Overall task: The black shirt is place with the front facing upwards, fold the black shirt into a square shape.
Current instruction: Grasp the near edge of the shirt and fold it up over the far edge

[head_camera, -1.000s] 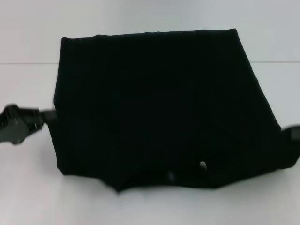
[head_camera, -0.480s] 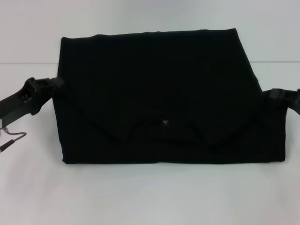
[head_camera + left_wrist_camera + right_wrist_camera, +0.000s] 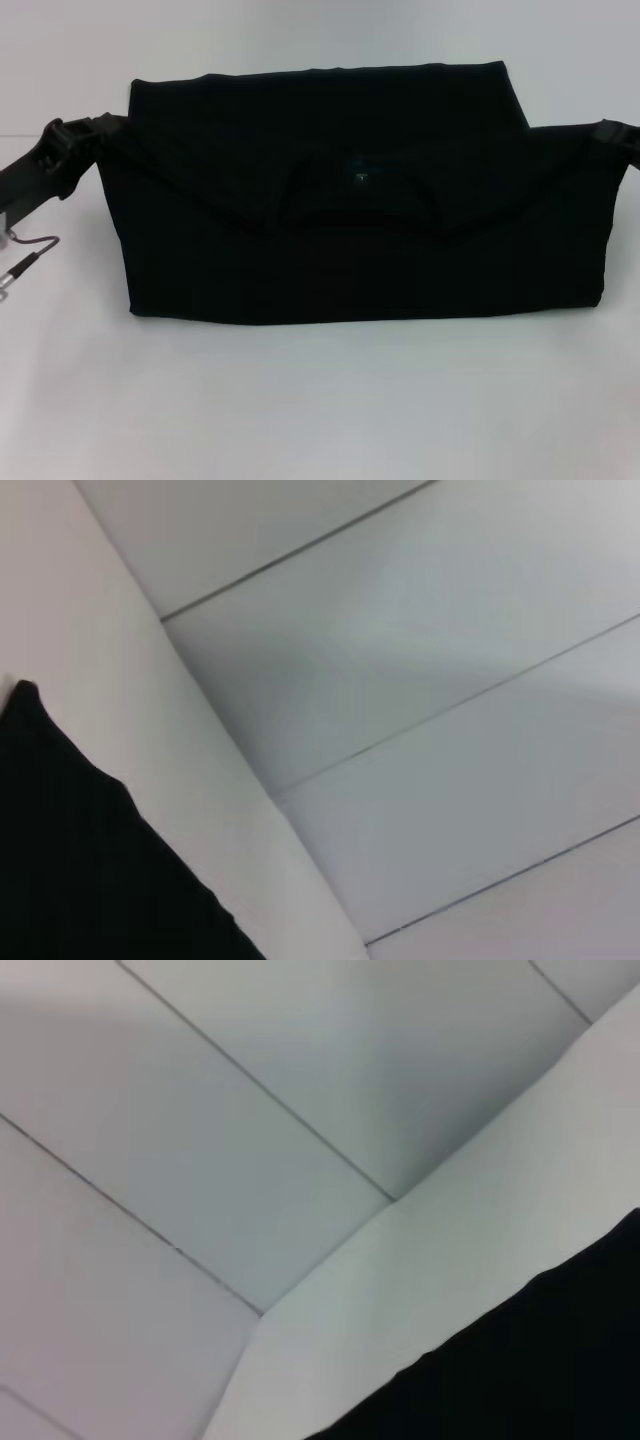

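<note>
Step in hand, as you can judge it: the near half of the black shirt (image 3: 360, 230) is being folded over toward the far edge, with one gripper at each end of the moving flap.

Left gripper (image 3: 85, 135): find it at the shirt's left end, level with the upper corner of the flap. It appears clamped on that corner, though black fabric against a black gripper hides the contact itself. The left wrist view shows only one pointed corner of cloth (image 3: 70, 850) against the white table (image 3: 300, 400) and panelled wall beyond.

Black shirt: it lies across the centre of the table as a wide, low band. The near edge is a straight, rounded fold. The collar arc, with a small label (image 3: 358, 177), sits face-up near the middle. The fabric is matte, soft and limp, and will sag wherever it is unsupported.

Right gripper (image 3: 612, 135): it sits at the shirt's right end, at matching height, apparently gripping the opposite corner.

Next move: carry both corners evenly to the far edge, keep the flap taut, lay it flat, then release.
</note>
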`<state>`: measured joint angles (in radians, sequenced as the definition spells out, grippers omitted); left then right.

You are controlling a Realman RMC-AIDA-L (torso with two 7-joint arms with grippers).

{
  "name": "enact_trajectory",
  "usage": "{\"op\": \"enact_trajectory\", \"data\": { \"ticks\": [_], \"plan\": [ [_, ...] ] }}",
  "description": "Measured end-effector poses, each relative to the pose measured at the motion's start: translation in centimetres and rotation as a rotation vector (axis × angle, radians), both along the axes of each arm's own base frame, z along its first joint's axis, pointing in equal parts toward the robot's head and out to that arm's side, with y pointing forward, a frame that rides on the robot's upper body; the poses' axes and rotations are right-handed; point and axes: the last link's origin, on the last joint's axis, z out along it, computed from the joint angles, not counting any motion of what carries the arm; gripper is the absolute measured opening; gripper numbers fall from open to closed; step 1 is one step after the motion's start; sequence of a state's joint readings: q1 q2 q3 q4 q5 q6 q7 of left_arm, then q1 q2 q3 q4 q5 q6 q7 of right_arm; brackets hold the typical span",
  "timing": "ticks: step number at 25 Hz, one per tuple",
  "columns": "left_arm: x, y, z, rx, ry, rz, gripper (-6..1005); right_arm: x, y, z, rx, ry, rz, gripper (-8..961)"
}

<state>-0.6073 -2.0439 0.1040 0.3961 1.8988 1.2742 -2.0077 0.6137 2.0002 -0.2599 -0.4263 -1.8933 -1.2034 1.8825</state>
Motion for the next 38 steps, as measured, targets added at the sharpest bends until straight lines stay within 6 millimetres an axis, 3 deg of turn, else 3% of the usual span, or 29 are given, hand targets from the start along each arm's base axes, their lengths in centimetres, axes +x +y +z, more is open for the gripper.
{"op": "enact_trajectory", "data": {
  "ticks": [6,32,38],
  "plan": [
    [0.0,0.8,-1.6,0.011,0.049,0.044,32,0.2,0.8,-1.9,-0.004,-0.08,-0.054,53],
    [1.3,3.4,-4.2,0.033,0.213,0.101,38,-0.4,3.1,-4.2,0.072,-0.224,-0.13,66],
    [1.9,3.5,-5.1,0.055,0.249,0.087,40,-1.0,3.3,-5.0,0.07,-0.292,-0.083,69]
  ]
}}
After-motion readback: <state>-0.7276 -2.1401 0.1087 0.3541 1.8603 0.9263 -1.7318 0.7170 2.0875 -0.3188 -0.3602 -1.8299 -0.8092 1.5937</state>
